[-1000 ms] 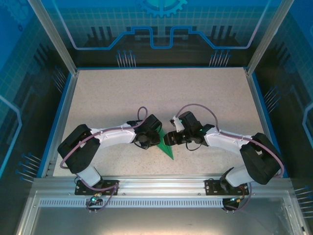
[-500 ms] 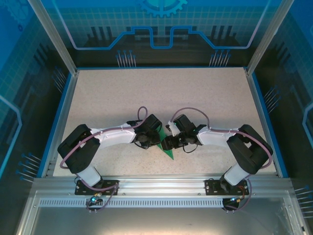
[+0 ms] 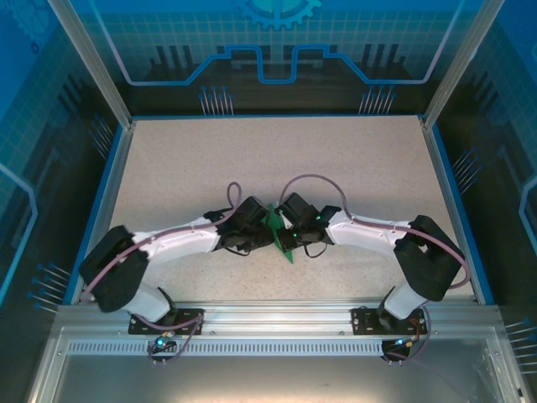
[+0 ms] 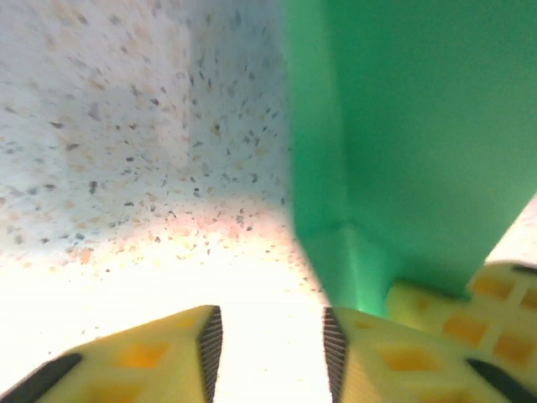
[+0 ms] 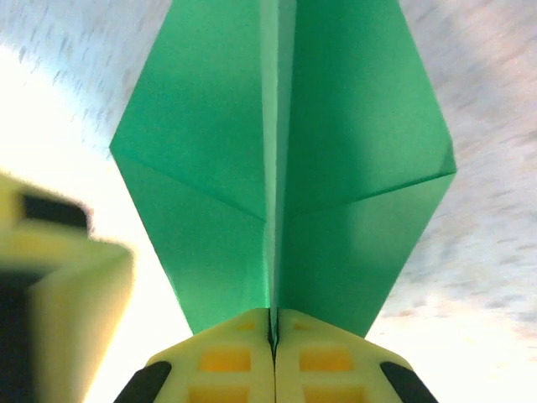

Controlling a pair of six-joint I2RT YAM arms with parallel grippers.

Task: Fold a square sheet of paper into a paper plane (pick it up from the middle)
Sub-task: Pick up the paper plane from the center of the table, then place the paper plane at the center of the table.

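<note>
The green paper plane (image 3: 278, 232) stands between the two arms at the table's middle front, a slim folded dart with layered creases. In the right wrist view the paper plane (image 5: 281, 159) spreads as two wings from a centre fold. My right gripper (image 5: 274, 327) is shut on that fold, pads pressed together on the paper. My left gripper (image 4: 270, 353) is open with only tabletop between its yellow fingers (image 4: 168, 357). The paper plane (image 4: 403, 143) rises just beyond the left gripper's right finger. From above, the left gripper (image 3: 262, 233) and the right gripper (image 3: 286, 234) meet at the paper.
The speckled beige table (image 3: 252, 159) has a blue rim (image 3: 99, 210) and an aluminium rail (image 3: 268, 312) along the near edge. Open tabletop lies behind and to both sides of the arms.
Both arms are still together at the centre. The right gripper has shut on the paper and the plane now stands more upright between the two grippers, instead of lying flat.
</note>
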